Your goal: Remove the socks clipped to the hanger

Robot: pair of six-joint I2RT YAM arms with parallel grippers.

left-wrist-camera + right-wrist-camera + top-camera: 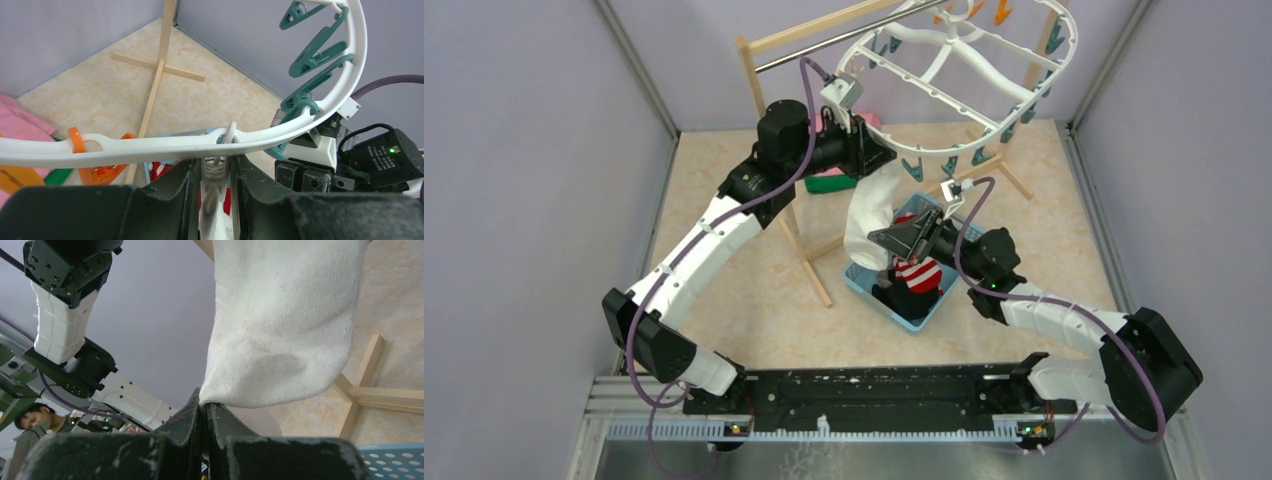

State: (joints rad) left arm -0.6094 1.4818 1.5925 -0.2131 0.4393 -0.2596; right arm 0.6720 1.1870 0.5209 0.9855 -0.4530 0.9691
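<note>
top view: hanger (165, 145) sits upper centre-right of frame, hung on the metal bar of the wooden rack (157, 75). one white sock (869, 215) hangs from its near rim down toward frame centre.

left gripper (215, 172) is up at that rim. left wrist view: fingers (182, 187) sit tight on both sides of a white clip (216, 167) dangling under the rim, jaws narrowed onto it, sock fabric below the clip between them. teal clips (312, 55) hang along the rim at upper right, an orange clip (77, 140) at left.

right gripper (204, 407) is at the sock's bottom. right wrist view: jaws pinched together on the sock's lower edge, cloth bulging above the tips.

blue basket (874, 297) lies on the table just below frame centre, under the hanging sock. it holds a red-and-white striped sock (917, 272) and a black sock (907, 300).
</note>
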